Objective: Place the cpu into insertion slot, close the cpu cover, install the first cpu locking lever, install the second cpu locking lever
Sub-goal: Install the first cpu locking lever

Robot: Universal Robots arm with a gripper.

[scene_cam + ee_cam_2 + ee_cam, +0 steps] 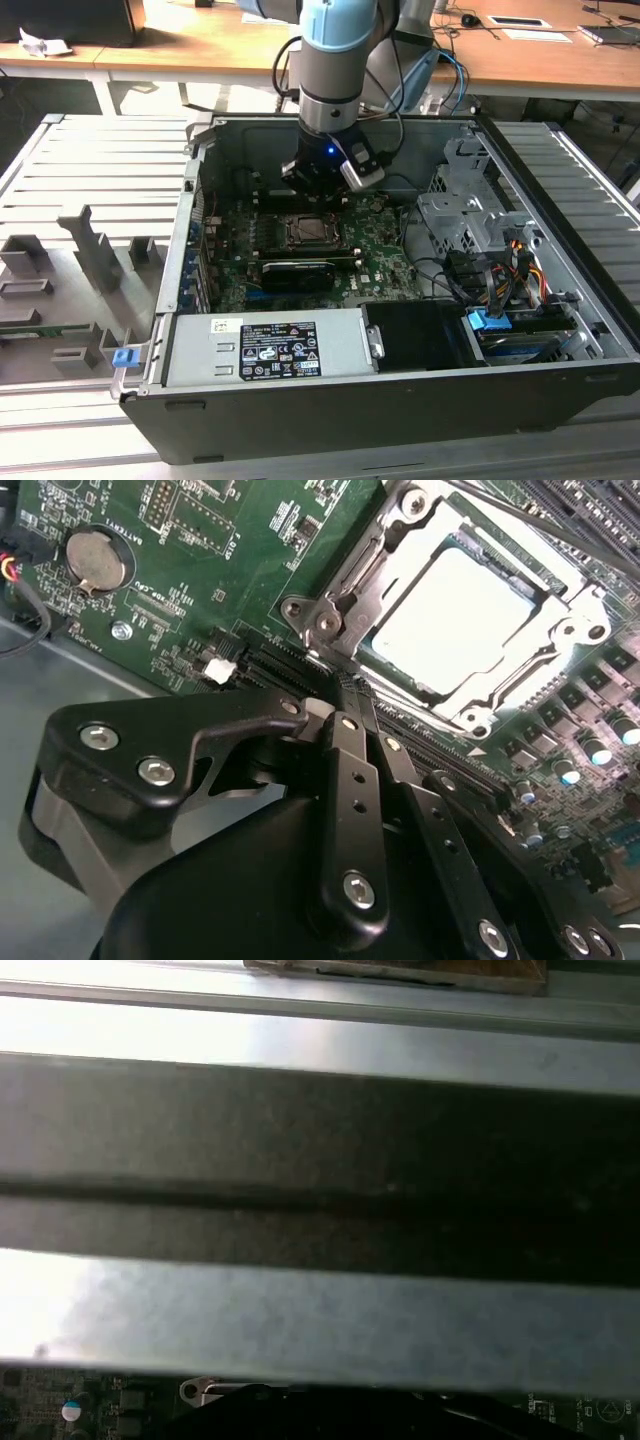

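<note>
In the exterior view the open computer case lies on its side on a ribbed grey worktop, with grey moulded fixtures on the worktop towards the exterior view's left. Inside the case sit the green motherboard, a silver power supply box along the near wall, a metal drive cage towards the exterior view's right and a bundle of coloured cables beside it. The arm reaches down into the case, and its hand hangs just above the far edge of the insertion slot, near the middle of the motherboard. A long black card lies on the near side of the slot.

In the second wrist view the cpu sits flat in the insertion slot, its pale metal top showing through the cut-out of the cpu cover, which lies down over it. A thin lever rod runs along one side of the socket frame (whether it is latched I cannot tell). The black fingers of the hand are pressed together with nothing between them, their tips just beside the corner of the cover. A round coin battery sits on the board, well apart from the socket.

In the first wrist view a grey metal wall of the case crosses the picture, with a strip of green board at its edge
</note>
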